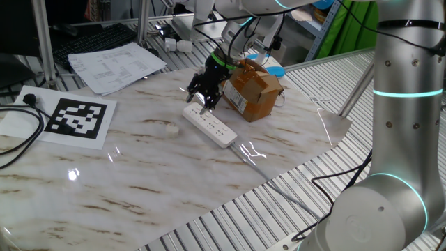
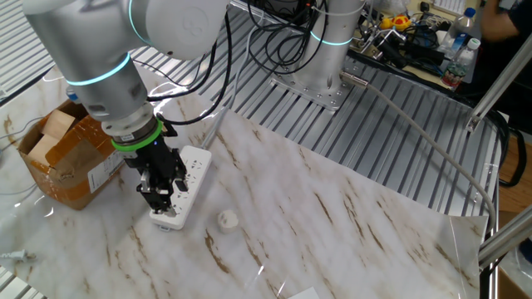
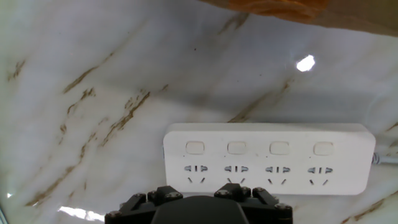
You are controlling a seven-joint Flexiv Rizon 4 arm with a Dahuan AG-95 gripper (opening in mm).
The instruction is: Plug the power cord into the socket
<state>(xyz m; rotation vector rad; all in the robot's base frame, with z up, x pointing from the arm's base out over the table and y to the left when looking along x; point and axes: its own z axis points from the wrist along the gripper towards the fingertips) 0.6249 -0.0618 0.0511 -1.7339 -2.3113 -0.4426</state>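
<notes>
Gripper (image 2: pixel 164 198) sits low over the strip's (image 2: pixel 184 178) end, jaws apart and empty, while the plug (image 2: pixel 227 219) lies beside the strip, unplugged.

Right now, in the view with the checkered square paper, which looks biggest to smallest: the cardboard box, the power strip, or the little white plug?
1. cardboard box
2. power strip, well behind
3. little white plug
</notes>
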